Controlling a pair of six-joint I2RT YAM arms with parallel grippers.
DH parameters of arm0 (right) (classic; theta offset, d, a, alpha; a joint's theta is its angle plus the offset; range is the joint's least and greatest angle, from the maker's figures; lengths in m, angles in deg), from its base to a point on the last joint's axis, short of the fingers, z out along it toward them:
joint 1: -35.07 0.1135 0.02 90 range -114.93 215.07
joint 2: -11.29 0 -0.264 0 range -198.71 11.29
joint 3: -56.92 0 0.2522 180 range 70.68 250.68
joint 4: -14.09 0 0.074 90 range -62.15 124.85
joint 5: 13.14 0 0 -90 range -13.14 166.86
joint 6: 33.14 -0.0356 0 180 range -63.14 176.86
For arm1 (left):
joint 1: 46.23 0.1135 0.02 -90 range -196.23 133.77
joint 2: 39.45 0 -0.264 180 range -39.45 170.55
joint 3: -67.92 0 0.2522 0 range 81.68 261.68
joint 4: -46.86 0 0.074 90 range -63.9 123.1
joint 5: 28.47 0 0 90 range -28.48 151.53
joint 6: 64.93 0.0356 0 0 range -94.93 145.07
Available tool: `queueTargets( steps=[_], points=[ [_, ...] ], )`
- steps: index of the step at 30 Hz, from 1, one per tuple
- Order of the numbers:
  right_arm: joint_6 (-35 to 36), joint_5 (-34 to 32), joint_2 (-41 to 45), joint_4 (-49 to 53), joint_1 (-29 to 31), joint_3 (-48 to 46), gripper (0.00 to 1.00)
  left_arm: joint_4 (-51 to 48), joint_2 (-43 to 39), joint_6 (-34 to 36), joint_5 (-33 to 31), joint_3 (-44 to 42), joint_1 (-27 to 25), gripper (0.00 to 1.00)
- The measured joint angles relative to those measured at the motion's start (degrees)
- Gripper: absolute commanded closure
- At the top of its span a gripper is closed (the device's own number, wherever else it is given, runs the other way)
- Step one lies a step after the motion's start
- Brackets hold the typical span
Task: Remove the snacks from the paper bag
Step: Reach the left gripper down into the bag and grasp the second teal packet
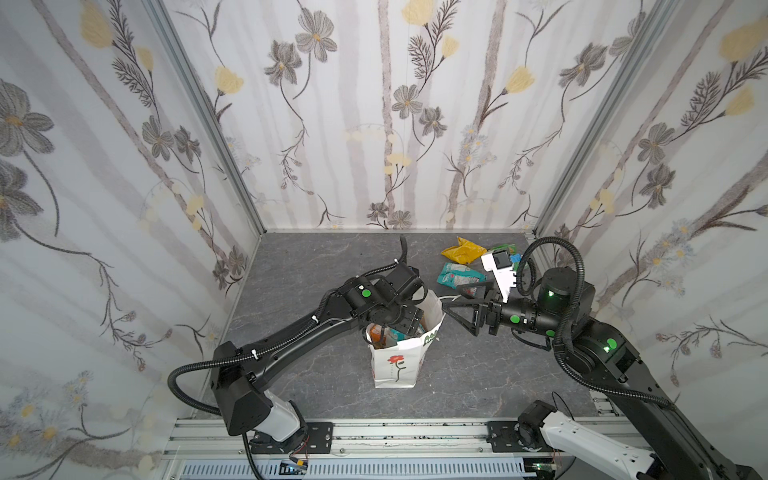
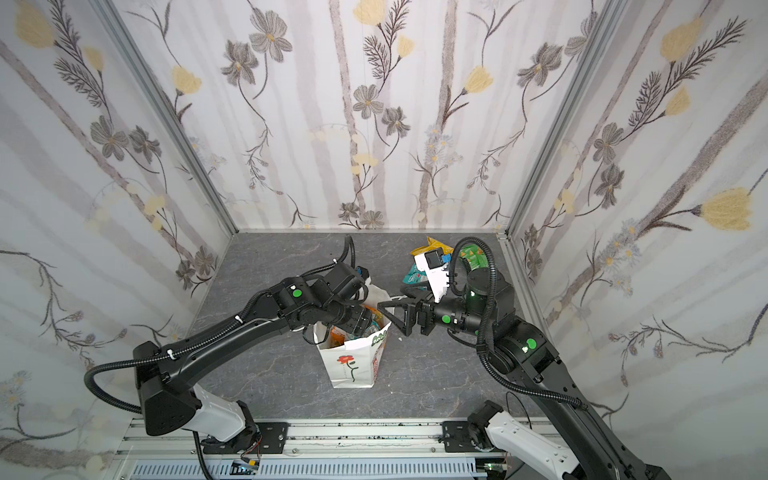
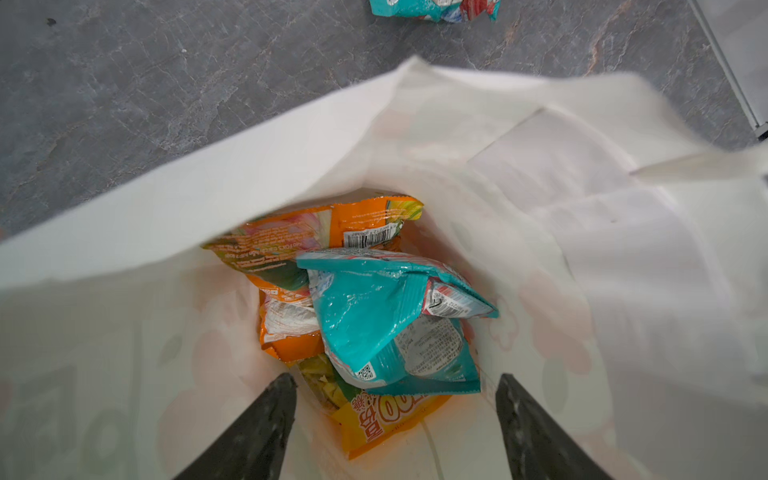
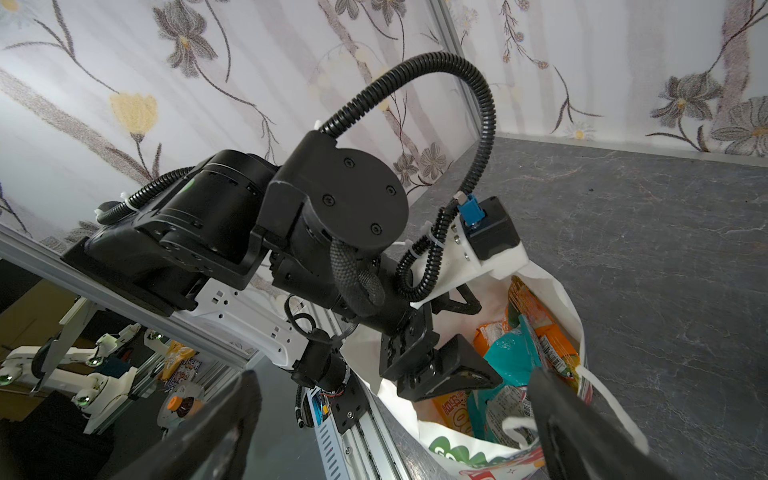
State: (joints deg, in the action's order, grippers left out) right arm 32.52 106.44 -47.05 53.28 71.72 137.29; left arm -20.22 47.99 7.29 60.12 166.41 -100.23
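Black fingers (image 3: 266, 428) of the left gripper (image 3: 395, 380) hang spread apart inside the mouth of the paper bag (image 1: 395, 365), pinching nothing. Beneath them in the bag, a teal packet (image 3: 374, 316) lies on two orange packets (image 3: 291, 232). The bag stands upright on the grey table (image 1: 311, 270). Just beside its rim, the right gripper (image 1: 451, 297) is splayed wide, holding nothing. Behind it on the table lie a yellow packet (image 1: 463, 251), a second teal packet (image 1: 459, 276) and a green packet (image 2: 473, 254)
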Motion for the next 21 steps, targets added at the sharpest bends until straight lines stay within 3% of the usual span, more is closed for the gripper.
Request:
queueTargets(
  steps=[10, 15, 21],
  points=[
    [0.39, -0.02, -0.13, -0.02, 0.04, -0.42, 0.01, -0.42, 3.39, 2.82, 1.03, -2.19, 0.09, 0.2],
    [0.39, -0.02, -0.24, -0.07, 0.04, -0.52, 0.01, -0.68, 4.72, 3.91, -0.31, -3.58, 0.09, 0.1],
    [0.39, -0.17, -0.35, -0.04, 0.09, -0.52, 0.01, -0.13, 5.97, 4.15, -2.43, -5.01, 0.09, 0.08]
  ],
)
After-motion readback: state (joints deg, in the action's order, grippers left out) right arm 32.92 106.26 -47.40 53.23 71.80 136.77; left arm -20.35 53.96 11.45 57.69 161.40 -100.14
